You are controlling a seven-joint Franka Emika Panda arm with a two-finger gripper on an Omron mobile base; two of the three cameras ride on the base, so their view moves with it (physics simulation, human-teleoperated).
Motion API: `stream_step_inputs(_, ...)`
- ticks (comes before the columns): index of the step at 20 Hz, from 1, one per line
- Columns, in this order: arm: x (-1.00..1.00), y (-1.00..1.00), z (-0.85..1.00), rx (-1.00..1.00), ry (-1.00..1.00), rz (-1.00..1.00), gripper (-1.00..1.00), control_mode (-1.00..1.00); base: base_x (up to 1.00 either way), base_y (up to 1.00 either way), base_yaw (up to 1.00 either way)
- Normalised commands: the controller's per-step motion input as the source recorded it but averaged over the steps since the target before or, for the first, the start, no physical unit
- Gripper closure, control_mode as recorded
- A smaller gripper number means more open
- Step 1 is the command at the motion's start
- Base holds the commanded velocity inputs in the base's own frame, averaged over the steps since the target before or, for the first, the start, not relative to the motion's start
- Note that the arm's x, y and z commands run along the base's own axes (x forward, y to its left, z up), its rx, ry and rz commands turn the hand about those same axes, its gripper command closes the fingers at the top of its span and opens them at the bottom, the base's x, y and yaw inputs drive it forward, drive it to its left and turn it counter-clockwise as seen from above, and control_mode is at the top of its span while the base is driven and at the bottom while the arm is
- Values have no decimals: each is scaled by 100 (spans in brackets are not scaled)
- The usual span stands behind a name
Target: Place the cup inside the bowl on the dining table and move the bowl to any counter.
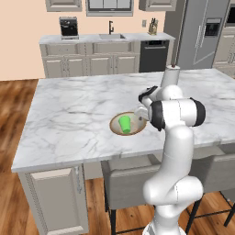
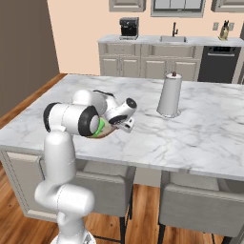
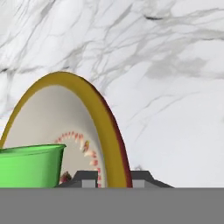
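The brown-rimmed bowl (image 1: 113, 125) sits near the front edge of the marble dining table (image 1: 69, 114), with the green cup (image 1: 125, 124) lying on its side inside it. My gripper (image 1: 141, 114) is at the bowl's right rim, reaching down from the bent arm. In the hand view the rim of the bowl (image 3: 105, 113) runs between the two fingertips of the gripper (image 3: 114, 178), which sit close against its inner and outer sides. The cup (image 3: 30, 168) lies just left of them. From the right base view the arm hides most of the bowl (image 2: 110, 132); a sliver of the cup (image 2: 101, 127) shows beside the gripper (image 2: 116, 126).
A paper towel roll (image 2: 169, 97) stands on the table behind and to the right of the bowl. Grey chairs (image 1: 131, 183) are tucked under the table's front edge. The counter (image 1: 105, 39) with sink, faucet and coffee machine (image 1: 69, 27) runs along the far wall.
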Motion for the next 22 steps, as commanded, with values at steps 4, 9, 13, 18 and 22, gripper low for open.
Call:
stream_step_inputs(4, 0, 0, 0, 17, 0, -4, 100, -100, 0, 0, 0)
stream_step_inputs(9, 0, 0, 0, 18, 0, -4, 100, -100, 0, 0, 0)
stream_step_inputs(13, 0, 0, 16, 14, 0, -4, 100, -100, 0, 0, 0)
stream_step_inputs(18, -13, 0, 34, 11, 0, -2, 100, -100, 0, 0, 0)
stream_step_inputs(22, -37, 0, 31, 9, 0, 0, 100, -100, 0, 0, 0)
